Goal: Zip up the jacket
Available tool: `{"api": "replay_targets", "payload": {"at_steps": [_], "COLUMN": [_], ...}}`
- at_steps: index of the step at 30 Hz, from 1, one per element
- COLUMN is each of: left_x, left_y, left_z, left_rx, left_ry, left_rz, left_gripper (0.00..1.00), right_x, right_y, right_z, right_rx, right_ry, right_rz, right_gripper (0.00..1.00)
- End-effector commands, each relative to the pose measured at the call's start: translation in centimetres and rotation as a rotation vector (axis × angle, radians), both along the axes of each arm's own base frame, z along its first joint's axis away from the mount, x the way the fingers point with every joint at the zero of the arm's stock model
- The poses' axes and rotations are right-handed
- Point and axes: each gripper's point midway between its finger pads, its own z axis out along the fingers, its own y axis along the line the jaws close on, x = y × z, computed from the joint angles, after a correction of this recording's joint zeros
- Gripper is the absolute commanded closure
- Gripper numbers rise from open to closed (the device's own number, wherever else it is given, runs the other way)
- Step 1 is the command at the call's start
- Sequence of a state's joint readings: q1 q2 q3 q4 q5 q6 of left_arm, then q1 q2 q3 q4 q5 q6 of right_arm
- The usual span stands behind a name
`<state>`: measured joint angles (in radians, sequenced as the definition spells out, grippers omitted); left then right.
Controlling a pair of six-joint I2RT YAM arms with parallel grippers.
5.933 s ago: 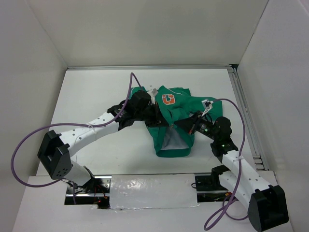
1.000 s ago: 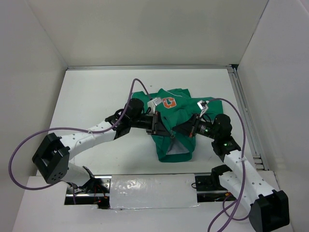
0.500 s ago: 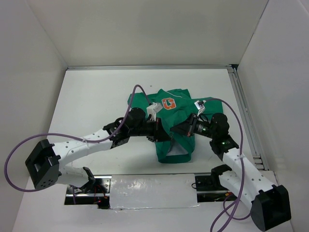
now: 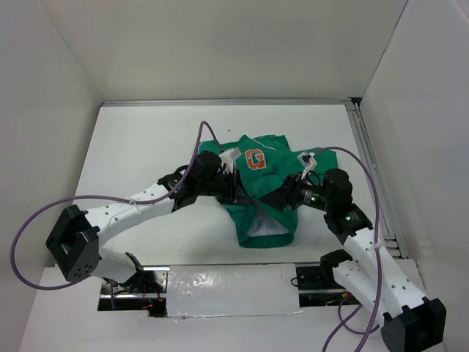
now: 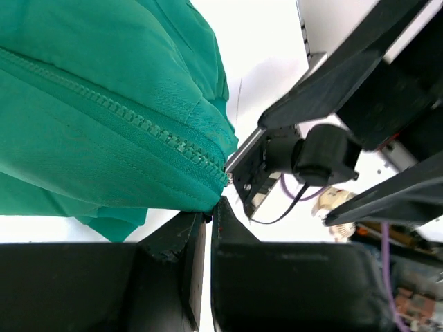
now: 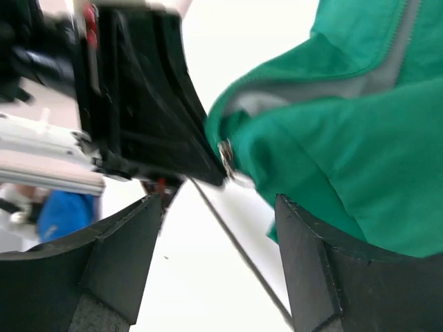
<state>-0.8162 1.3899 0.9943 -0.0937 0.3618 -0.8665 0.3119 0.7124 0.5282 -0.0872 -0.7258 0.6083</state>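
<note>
The white table (image 4: 139,139) is enclosed by 3 plain white walls (image 4: 220,44). The jacket (image 4: 267,172) is laid crumpled at its centre. The fabric at the end of its zipper (image 5: 138,129) is pinched by the left gripper (image 4: 236,191). The right gripper (image 4: 282,198) is held spread just beside it, grasping nothing.

One camera above and behind my bases looks down over the whole table (image 4: 146,139). My wrist cameras sit very close, facing each other across the jacket (image 5: 97,83) and its zippered edge.
</note>
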Motion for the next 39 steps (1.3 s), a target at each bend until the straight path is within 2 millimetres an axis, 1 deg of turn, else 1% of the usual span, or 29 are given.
{"api": "replay_targets", "payload": {"at_steps": [1, 3, 5, 7, 8, 9, 10, 12, 13, 17, 20, 25, 29, 30, 31, 34, 35, 38, 39], "left_x": [0.9, 0.9, 0.8, 0.5, 0.4, 0.3, 0.1, -0.3, -0.4, -0.6, -0.9, -1.0, -1.1, -0.9, -0.9, -0.9, -0.8, -0.6, -0.5], "left_y": [-0.4, -0.4, -0.4, -0.3, -0.3, -0.3, -0.3, -0.3, -0.3, -0.1, 0.0, 0.1, 0.0, -0.2, -0.2, -0.1, -0.1, 0.0, 0.0], "left_z": [2.7, 2.8, 3.3, 3.4, 3.5, 3.5, 3.4, 3.8, 3.8, 4.4, 4.8, 4.9, 4.9, 5.4, 5.4, 5.5, 5.4, 5.3, 5.2], "left_rx": [-0.064, -0.079, -0.107, -0.125, -0.133, -0.137, -0.141, -0.166, -0.171, -0.183, -0.191, -0.194, -0.197, -0.215, -0.217, -0.215, -0.211, -0.205, -0.202], "left_ry": [0.045, 0.057, 0.065, 0.076, 0.073, 0.077, 0.077, 0.075, 0.076, 0.07, 0.067, 0.065, 0.067, 0.047, 0.049, 0.045, 0.044, 0.04, 0.043], "left_rz": [0.008, -0.004, -0.029, -0.051, -0.061, -0.065, -0.073, -0.098, -0.101, -0.104, -0.113, -0.119, -0.124, -0.128, -0.13, -0.123, -0.115, -0.105, -0.099], "left_gripper": [1.0, 1.0, 1.0, 1.0, 1.0, 1.0, 1.0, 1.0, 1.0, 1.0, 1.0, 1.0, 1.0, 1.0, 1.0, 1.0, 1.0, 1.0, 1.0], "right_x": [-0.2, -1.1, -2.3, -2.8, -3.3, -3.2, -3.3, -3.3, -3.4, -3.2, -2.8, -2.1, -1.6, -1.5, -1.5, -1.6, -1.6, -1.6, -1.5], "right_y": [-0.9, -0.8, -0.1, 0.4, 0.8, 1.1, 1.4, 2.1, 2.2, 2.9, 3.3, 3.5, 3.7, 3.7, 3.8, 3.8, 3.8, 3.5, 3.4], "right_z": [-0.3, -0.2, 0.2, 0.3, 0.5, 0.9, 0.3, 0.2, -0.3, -0.5, 0.6, 1.1, 1.9, 1.8, 2.0, 2.3, 2.3, 2.0, 1.9], "right_rx": [-0.109, -0.119, -0.088, -0.055, -0.024, 0.004, 0.015, 0.052, 0.057, 0.101, 0.155, 0.193, 0.219, 0.219, 0.228, 0.231, 0.23, 0.217, 0.213], "right_ry": [-0.043, -0.06, -0.09, -0.119, -0.098, -0.118, -0.091, -0.066, -0.044, -0.007, -0.044, -0.035, -0.04, -0.031, -0.04, -0.038, -0.038, -0.034, -0.033], "right_rz": [-0.023, 0.003, 0.071, 0.1, 0.129, 0.138, 0.151, 0.17, 0.174, 0.175, 0.162, 0.13, 0.122, 0.121, 0.122, 0.125, 0.125, 0.106, 0.092], "right_gripper": [0.25, 0.27, 0.28, 0.28, 0.28, 0.28, 0.28, 0.28, 0.28, 0.28, 0.28, 0.26, 0.26, 0.26, 0.26, 0.29, 0.4, 0.52, 0.53]}}
